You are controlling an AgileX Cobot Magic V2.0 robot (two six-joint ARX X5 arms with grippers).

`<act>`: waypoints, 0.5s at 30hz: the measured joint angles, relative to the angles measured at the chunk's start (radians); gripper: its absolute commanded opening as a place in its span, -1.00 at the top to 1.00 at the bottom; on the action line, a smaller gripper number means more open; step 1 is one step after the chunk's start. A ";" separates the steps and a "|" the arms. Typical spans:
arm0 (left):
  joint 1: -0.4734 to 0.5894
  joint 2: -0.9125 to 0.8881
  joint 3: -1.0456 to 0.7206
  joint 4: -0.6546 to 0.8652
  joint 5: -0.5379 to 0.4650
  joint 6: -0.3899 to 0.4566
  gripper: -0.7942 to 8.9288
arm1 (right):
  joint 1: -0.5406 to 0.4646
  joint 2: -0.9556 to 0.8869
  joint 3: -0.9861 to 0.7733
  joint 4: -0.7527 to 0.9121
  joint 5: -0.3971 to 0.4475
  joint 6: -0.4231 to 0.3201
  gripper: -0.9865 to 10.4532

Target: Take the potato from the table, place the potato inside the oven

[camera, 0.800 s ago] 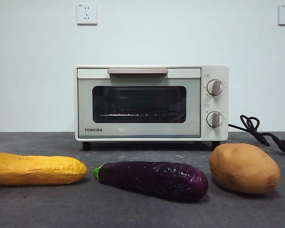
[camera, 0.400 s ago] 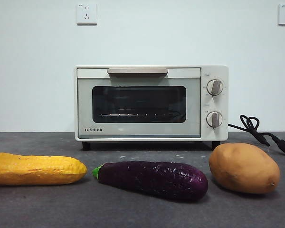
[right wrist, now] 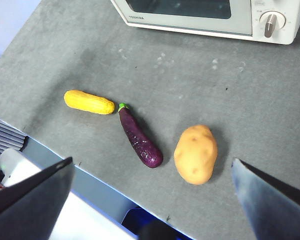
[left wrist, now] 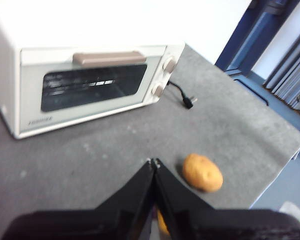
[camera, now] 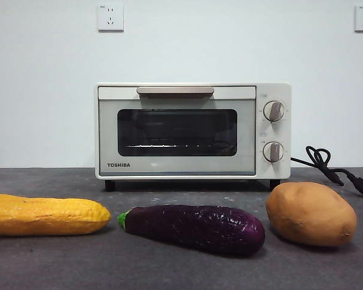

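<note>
The tan potato lies on the dark grey table at the front right, in front of the oven's knobs. The cream Toshiba oven stands behind it with its glass door shut. No arm shows in the front view. My left gripper hangs high above the table with its jaws shut and empty; the potato lies beyond its tips, the oven farther off. My right gripper is open wide, high over the table, with the potato lying between its jaws far below.
A yellow corn cob lies at the front left and a purple eggplant in the middle, both in a row with the potato. The oven's black cord trails to the right. The table edge runs close to the vegetables.
</note>
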 measured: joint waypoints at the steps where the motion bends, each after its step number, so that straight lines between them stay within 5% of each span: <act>1: -0.012 0.024 0.000 0.041 0.000 -0.010 0.85 | 0.000 0.001 0.000 0.000 0.000 0.000 -0.33; 6: -0.089 0.183 0.042 0.222 -0.034 -0.043 0.85 | 0.000 0.016 0.000 -0.001 0.000 0.001 -0.33; 15: -0.225 0.571 0.278 0.327 -0.163 -0.036 0.85 | 0.000 0.046 0.000 -0.001 0.000 0.008 -0.33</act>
